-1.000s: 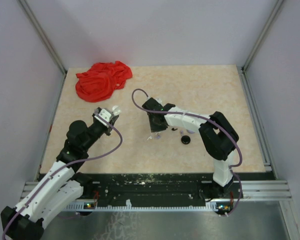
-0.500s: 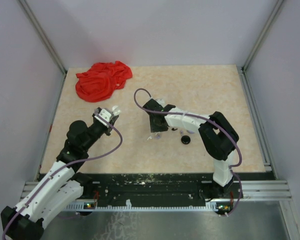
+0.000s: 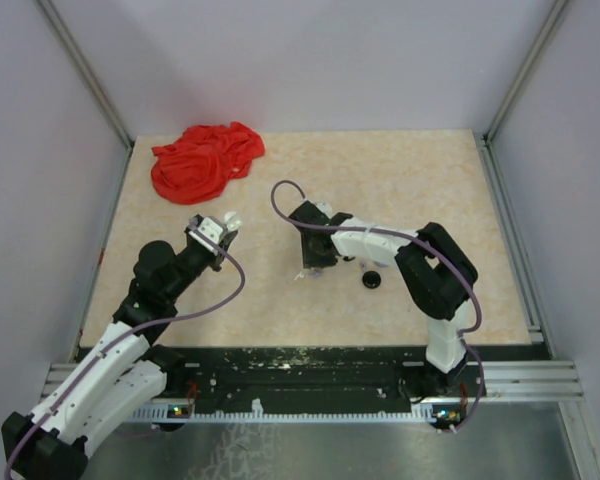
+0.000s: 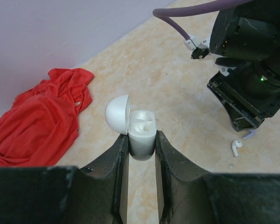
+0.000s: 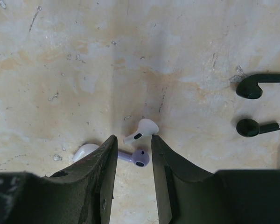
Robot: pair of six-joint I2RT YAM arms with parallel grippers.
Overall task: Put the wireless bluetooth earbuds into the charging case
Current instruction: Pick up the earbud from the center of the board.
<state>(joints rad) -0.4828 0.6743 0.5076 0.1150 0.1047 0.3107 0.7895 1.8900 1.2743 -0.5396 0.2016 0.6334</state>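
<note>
Two arms are in view over the beige marbled tabletop (image 3: 410,190).

Left arm: the left gripper (image 4: 141,140) is clenched on a white glossy plastic charging case (image 4: 142,133), one finger pressed to each side of its body. The case is held off the table, left of centre in the overhead view. Its domed lid (image 4: 117,113) stands hinged open to the left, and the moulded hollow inside faces up. Whether a bud sits in that hollow cannot be told.

Right arm: the right gripper (image 5: 133,140) points down at the table near the centre, with its jaws parted and nothing grasped between them. A white stemmed plastic earbud (image 5: 142,129) lies on the table just beyond the fingertips, in line with the gap. Whether it touches the right-hand finger cannot be told. A lavender plastic earbud (image 5: 136,157) lies on the table under the gap. A second white bud (image 5: 84,151) shows partly from behind the left-hand finger, just beside the lavender one.

Two black stemmed plastic earbuds (image 5: 259,84) lie further right in the wrist view, apart from each other and from the gripper.

Other items: a small black round item (image 3: 371,279) lies just right of the right gripper. A crumpled red cloth (image 3: 205,160) lies at the far left corner.
</note>
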